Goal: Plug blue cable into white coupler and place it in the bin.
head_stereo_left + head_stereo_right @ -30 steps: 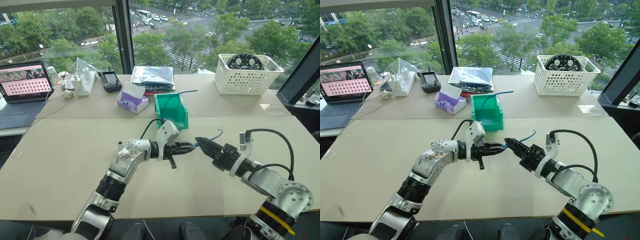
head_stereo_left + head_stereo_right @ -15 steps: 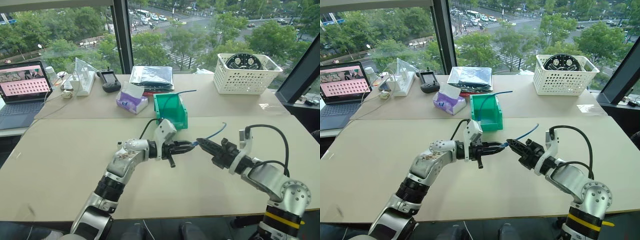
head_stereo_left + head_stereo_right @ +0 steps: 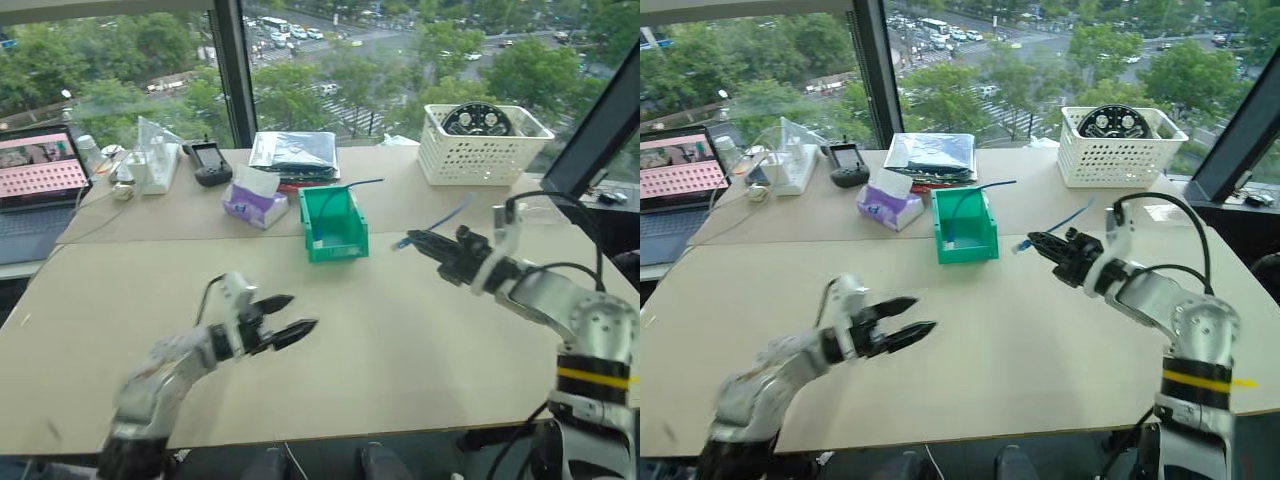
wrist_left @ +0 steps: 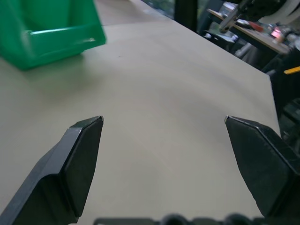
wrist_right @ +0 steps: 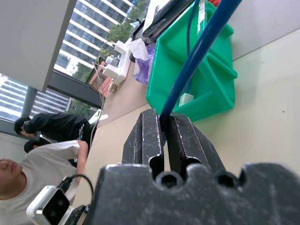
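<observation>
Two grippers stand well apart over the pale surface. The right gripper, raised to the right of the bin, has its jaws clamped on the blue cable; a short end pokes out toward the bin, and whether the white coupler sits on that end is too small to tell. A small white piece lies inside the bin beside another thin blue lead. The left gripper hangs low at the near left, jaws spread wide and holding nothing.

My main worry is the thin grip: the cable is pinched between narrow tips and could twist or slide out on the way to the bin, dropping short on the surface. The bin's walls are another risk, since a level approach could knock it backward. The trailing cable could also catch on the rim.

Farther back on the surface sit a white lattice basket, a tissue pack, a dark folder and a laptop, all before tall windows over trees and streets. The right wrist view catches people seated off to the side.
</observation>
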### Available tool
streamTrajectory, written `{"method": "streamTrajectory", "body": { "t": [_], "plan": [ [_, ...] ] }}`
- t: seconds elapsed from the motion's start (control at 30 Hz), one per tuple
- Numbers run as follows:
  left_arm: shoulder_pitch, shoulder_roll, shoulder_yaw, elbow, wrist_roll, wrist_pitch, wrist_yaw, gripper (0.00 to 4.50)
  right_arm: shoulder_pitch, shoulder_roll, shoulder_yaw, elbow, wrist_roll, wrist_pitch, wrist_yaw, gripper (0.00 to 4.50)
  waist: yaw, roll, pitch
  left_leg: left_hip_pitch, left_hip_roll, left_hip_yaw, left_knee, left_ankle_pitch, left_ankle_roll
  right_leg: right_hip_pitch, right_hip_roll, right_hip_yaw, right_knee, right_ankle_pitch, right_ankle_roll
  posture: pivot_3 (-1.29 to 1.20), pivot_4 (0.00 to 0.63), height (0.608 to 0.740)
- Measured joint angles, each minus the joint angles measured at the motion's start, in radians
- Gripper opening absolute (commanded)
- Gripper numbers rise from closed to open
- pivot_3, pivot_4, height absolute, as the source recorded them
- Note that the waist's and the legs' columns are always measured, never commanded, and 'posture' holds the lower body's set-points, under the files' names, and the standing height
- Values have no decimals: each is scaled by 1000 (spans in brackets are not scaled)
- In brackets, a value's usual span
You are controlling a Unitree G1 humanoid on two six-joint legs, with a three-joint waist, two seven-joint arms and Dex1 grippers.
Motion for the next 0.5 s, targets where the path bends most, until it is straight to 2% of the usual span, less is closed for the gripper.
{"method": "streamTrajectory", "body": {
  "t": [0.1, 0.23, 0.37, 0.5],
  "plan": [
    [119, -2, 63, -60, -10, -5, 69, 4483, -49, 10, 46, 44, -76, -1, 73, 0, 10, 0, 0, 0, 0, 0, 0, 0, 0, 1, -1, -1, -2, 0, 0, 0, 150, 740],
    [167, -32, 63, -72, 55, -48, 177, 4483, -74, 22, 68, 85, -147, -1, 145, 0, 29, 0, 0, 0, 0, 1, 0, 0, 0, 2, -1, -1, -7, 0, 0, 0, 150, 740],
    [86, -121, 1, -7, 231, -156, 379, 4483, -96, 27, 82, 105, -218, -1, 205, 0, 36, 0, 0, -1, -1, 1, 0, 0, 0, 2, -1, -1, -8, 5, 1, 0, 150, 740],
    [-24, -175, -78, 96, 353, -217, 499, 4483, -96, 41, 81, 103, -250, 0, 221, 0, 35, 0, 0, -1, -1, 1, -2, 0, 0, 2, -1, -1, -9, 5, 1, 0, 150, 740]
  ]
}}
